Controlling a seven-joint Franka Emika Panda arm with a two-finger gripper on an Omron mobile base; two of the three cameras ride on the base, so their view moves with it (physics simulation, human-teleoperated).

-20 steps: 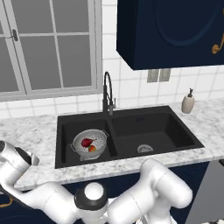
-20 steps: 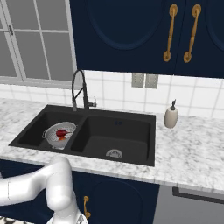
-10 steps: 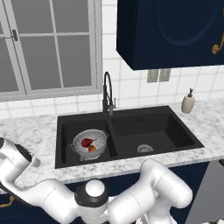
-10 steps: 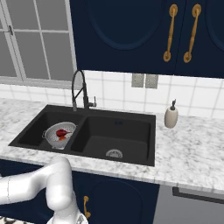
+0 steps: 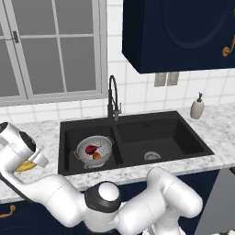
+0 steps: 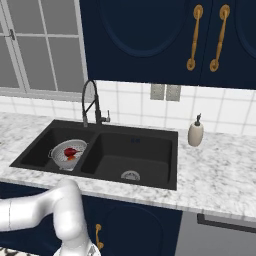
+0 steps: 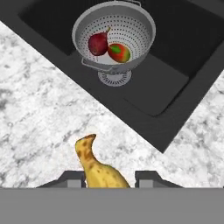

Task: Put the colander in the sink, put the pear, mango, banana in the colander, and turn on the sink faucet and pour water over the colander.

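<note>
Claw point(image 7: 107, 177) straddles curved, speckled yellow banana point(image 7: 98, 168).

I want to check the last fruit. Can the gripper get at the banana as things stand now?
Probably yes. In the hand view the banana is above the marble counter right between the gripper fingertips, and nothing stands in the way. Whether the fingers already touch it, I cannot tell.

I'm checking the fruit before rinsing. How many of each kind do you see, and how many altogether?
Pear: 1, in the colander
Mango: 1, in the colander
Banana: 1, over the counter, between the tool's fingers
Total: 3
</note>
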